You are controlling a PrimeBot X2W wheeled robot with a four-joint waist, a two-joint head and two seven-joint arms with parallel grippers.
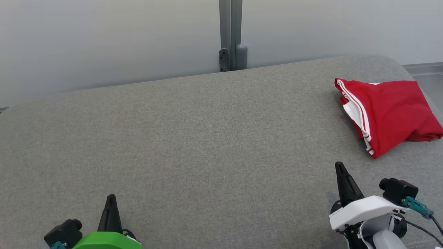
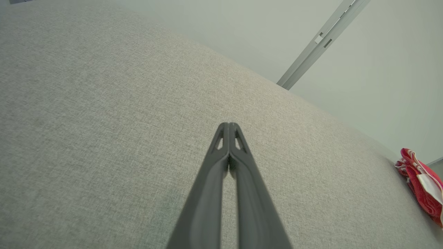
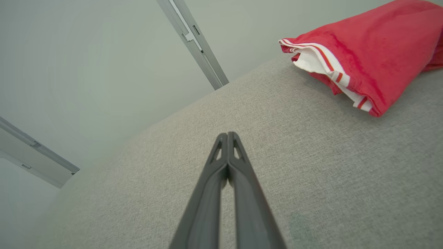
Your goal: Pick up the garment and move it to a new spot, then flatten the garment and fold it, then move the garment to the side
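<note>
Both arms sit low at the near edge in my head view. Left gripper point(image 1: 111, 199) is at lower left under its green wrist cover point(image 1: 104, 240), fingers clenched tip to tip. The left wrist view confirms it: the tips are touching each other, with a thin slit further down the fingers, over the grey fabric surface point(image 1: 193, 145). Right gripper point(image 1: 340, 167) is at lower right, above its white wrist cover point(image 1: 361, 209), with a dark camera module point(image 1: 398, 188) and a teal connector point(image 1: 415, 204) beside it. It's clenched the same way, tips pressed together, gripping no cloth. The red garment point(image 1: 392, 112) lies on the far right of the surface, near the rounded far corner. It's ahead of the right gripper and slightly to its right, apart from it, and well apart from the left one. It's folded into a compact packet, resting on the fabric. The white-and-red striped hem faces the middle of the surface, with a bit of white lining showing at the opening. Its right side runs to the frame edge, so I can't tell how far it extends. Behind the surface there's a pale wall with a grey metal post point(image 1: 231, 34) standing near the centre.
</note>
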